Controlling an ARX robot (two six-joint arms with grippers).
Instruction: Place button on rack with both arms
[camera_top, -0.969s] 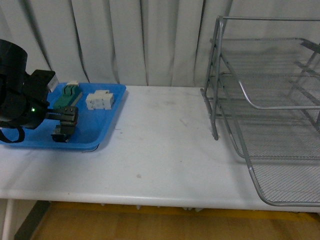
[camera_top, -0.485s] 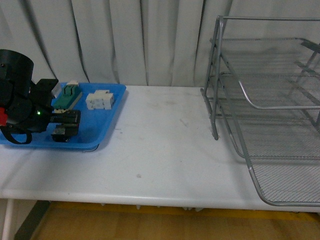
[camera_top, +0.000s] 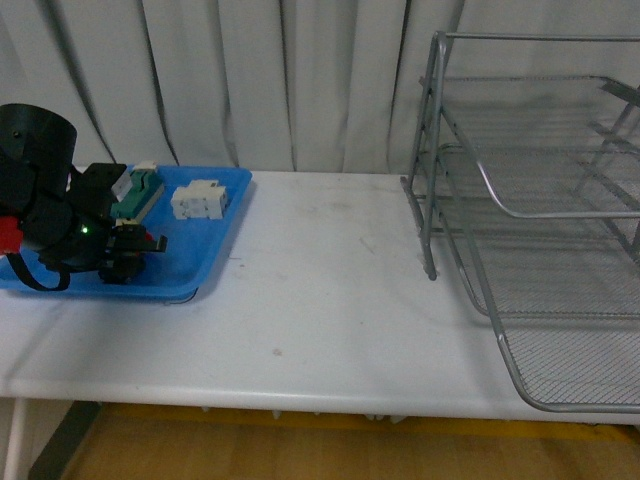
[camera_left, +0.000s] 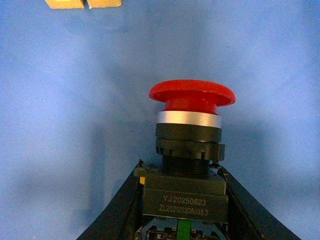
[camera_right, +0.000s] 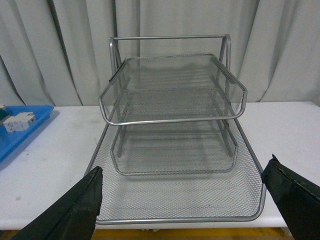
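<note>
White table carries a blue tray, where the left gripper clamps the button by its black body. Held that low, it could tip out when lifted. Right gripper gapes empty before the rack.

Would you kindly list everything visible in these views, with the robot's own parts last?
Red mushroom-capped push-button switch with black body: one, red and black, on the blue tray, between the left tool's fingers.
Flat blue plastic tray: one, blue, at the table's left end.
Green terminal block: one, green, at the back of the tray.
White block: one, white, in the tray beside the terminal block.
Silver wire-mesh three-tier rack: one, silver, on the table's right side.
White table: one, white.
Pale curtain: one, grey-white, behind the table.
Left arm: one, black, over the tray.
Left tool: one, black, closed on the switch's body.
Right tool: one, black, open, facing the rack.
</note>
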